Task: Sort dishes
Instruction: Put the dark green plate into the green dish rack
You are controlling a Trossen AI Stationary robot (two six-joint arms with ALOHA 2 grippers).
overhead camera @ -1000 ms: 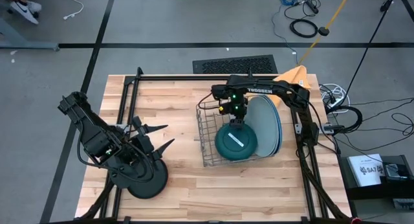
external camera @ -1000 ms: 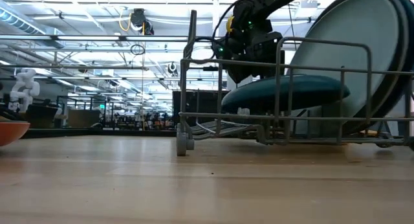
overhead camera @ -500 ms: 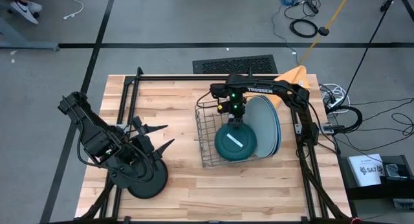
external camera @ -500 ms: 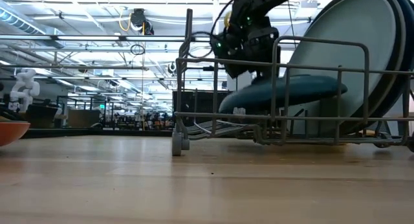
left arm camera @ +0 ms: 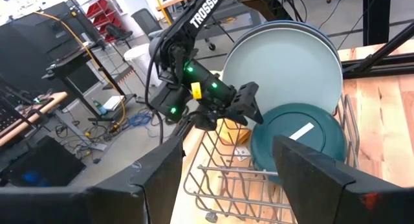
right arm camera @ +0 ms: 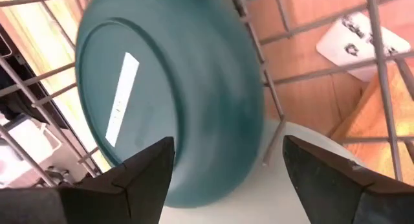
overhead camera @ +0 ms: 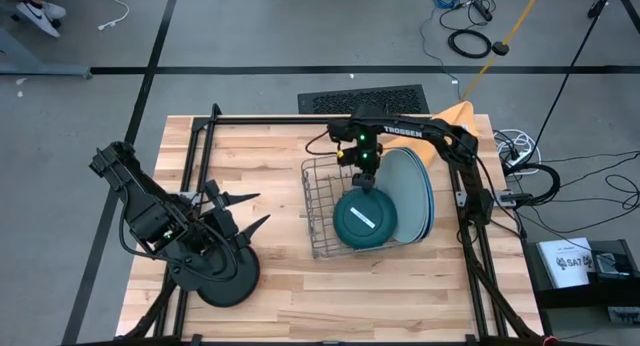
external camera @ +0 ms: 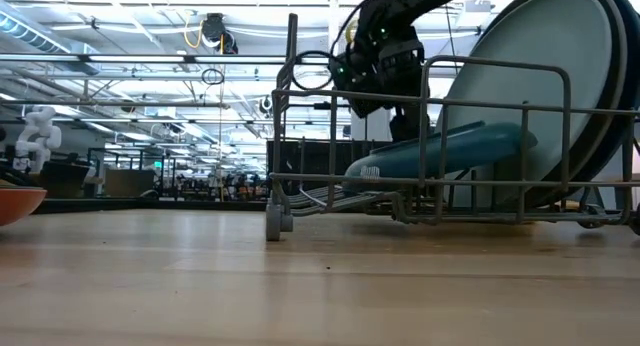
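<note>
So nearest the camera in the high view, the bowl, black inside (overhead camera: pixel 215 278), stands on the wooden surface (overhead camera: pixel 300 296) at the front left, with the left gripper (overhead camera: pixel 240 214) hanging just behind it, jaws spread wide and holding nothing. In the low view an orange-red bowl (external camera: pixel 18 203) peeks in at the left edge, sitting on the surface.

Further back and to the right is the wire dish rack (overhead camera: pixel 325 211). The dark teal bowl (overhead camera: pixel 364 218) lies tilted inside it, underside up with a white sticker showing, leaning toward the bigger plates. Those stand nearly upright at the rack's right side: the pale blue plate (overhead camera: pixel 410 201) in front, with darker rims just behind it.

The right gripper (overhead camera: pixel 365 183) hovers just over the teal bowl's far edge, jaws wide apart and empty. Behind the rack, a yellow-orange cloth (overhead camera: pixel 455 116) sits at the surface's back corner.
</note>
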